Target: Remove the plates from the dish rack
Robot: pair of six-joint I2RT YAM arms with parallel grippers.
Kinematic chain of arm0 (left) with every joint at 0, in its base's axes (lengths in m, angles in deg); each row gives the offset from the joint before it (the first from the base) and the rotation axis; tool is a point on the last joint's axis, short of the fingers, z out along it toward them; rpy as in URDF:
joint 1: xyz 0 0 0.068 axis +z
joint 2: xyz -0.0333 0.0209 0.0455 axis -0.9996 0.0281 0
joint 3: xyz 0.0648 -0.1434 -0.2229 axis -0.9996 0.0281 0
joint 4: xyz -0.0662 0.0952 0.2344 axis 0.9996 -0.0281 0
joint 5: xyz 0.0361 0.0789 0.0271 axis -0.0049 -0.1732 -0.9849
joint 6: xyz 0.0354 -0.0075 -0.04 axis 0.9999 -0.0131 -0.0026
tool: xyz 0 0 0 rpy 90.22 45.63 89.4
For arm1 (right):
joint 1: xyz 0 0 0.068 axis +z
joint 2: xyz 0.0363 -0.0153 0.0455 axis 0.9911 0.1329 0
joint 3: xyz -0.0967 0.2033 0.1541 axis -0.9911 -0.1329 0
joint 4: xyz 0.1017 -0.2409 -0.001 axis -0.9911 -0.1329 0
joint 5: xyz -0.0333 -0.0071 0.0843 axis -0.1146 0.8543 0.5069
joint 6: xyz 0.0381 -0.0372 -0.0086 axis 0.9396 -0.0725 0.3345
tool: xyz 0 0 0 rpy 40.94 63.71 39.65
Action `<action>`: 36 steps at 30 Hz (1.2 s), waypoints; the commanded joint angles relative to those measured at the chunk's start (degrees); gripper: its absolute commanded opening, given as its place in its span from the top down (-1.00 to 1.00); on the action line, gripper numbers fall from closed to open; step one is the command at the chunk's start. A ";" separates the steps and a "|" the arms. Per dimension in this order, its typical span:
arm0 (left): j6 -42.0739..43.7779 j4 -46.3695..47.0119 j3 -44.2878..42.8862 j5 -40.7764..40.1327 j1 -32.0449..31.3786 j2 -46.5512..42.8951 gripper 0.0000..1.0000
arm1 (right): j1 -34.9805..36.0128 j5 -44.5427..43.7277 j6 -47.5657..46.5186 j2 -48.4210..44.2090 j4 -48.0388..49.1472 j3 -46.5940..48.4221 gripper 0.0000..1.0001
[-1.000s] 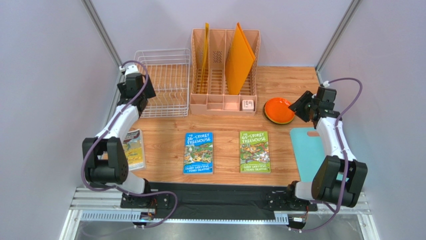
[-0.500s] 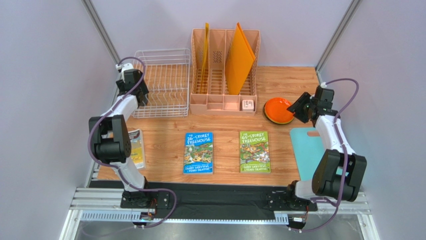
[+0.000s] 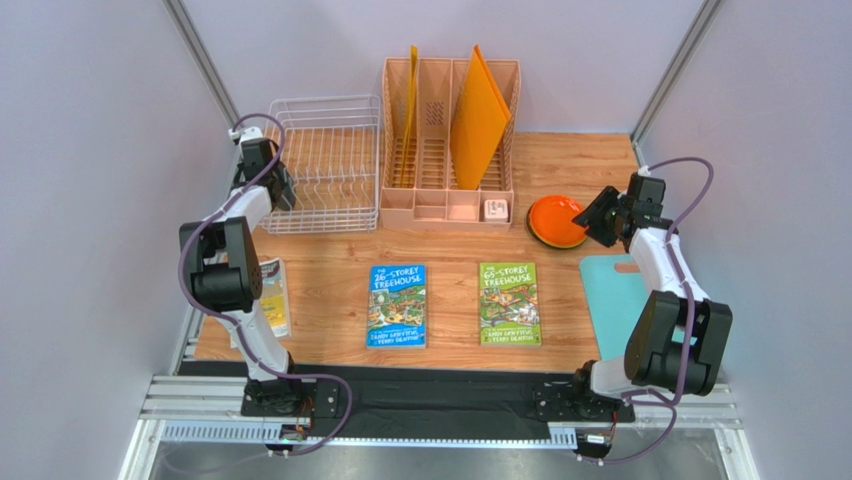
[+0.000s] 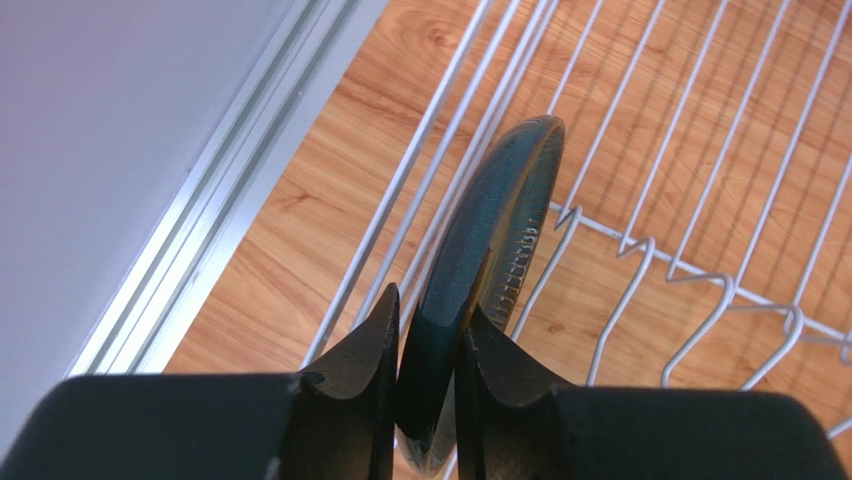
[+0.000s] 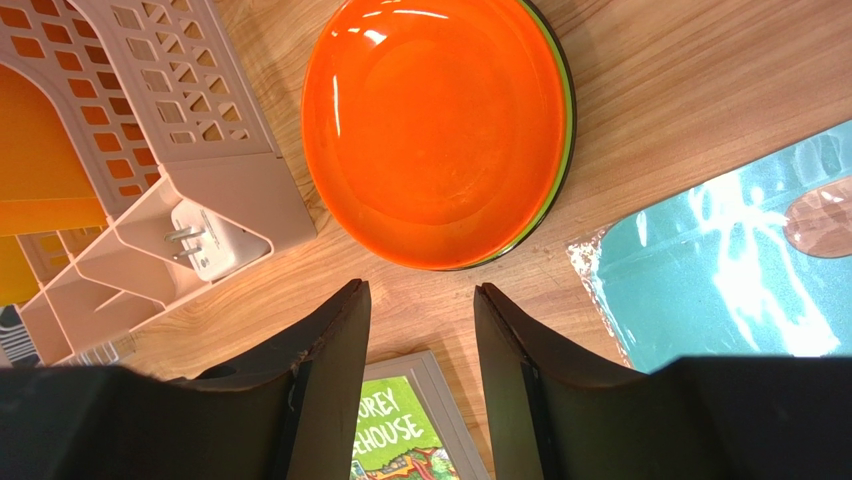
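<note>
Near the desk's [image 3: 580,165] right edge the right pincer [image 5: 415,295] hangs spread beside the stacked round orange plate [image 5: 435,130], and at the far left corner the left pincer [image 4: 430,310] pinches a dark round plate [image 4: 490,220] standing in the white wire dish rack [image 3: 335,165].

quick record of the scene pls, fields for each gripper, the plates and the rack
left gripper: closed on the rim of the black glossy round plate
black plate: standing on edge at the left side of the white wire dish rack
right gripper: open, holding nothing, just short of the orange round plate
orange plate: lying flat, out of the rack, right of the peach plastic slotted organizer
other plates in rack: none visible
</note>
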 commanded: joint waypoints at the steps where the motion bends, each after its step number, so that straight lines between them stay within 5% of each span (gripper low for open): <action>1: -2.65 3.39 -1.46 0.84 0.08 0.65 0.73 | -0.04 -0.11 -1.22 0.27 1.93 0.37 0.05; 3: -1.77 3.57 -0.93 1.45 0.16 0.12 0.99 | -0.04 -0.03 -1.14 0.27 1.93 0.37 0.05; 10: 5.07 5.06 1.62 1.72 -0.10 -6.19 1.00 | -0.04 0.23 -1.31 0.00 1.66 -0.07 0.05; 17: 12.82 7.17 6.18 -6.88 -3.97 -15.61 1.00 | 1.54 -1.52 -1.84 -0.35 0.35 0.64 0.05; 28: 11.34 4.02 9.18 -8.83 -4.85 -26.51 1.00 | 2.77 -2.40 -2.72 -4.64 -2.81 0.81 0.05; 36: -5.16 -8.54 7.60 13.73 -5.38 -34.42 1.00 | 4.44 5.49 -2.81 -15.37 -2.73 -0.59 0.02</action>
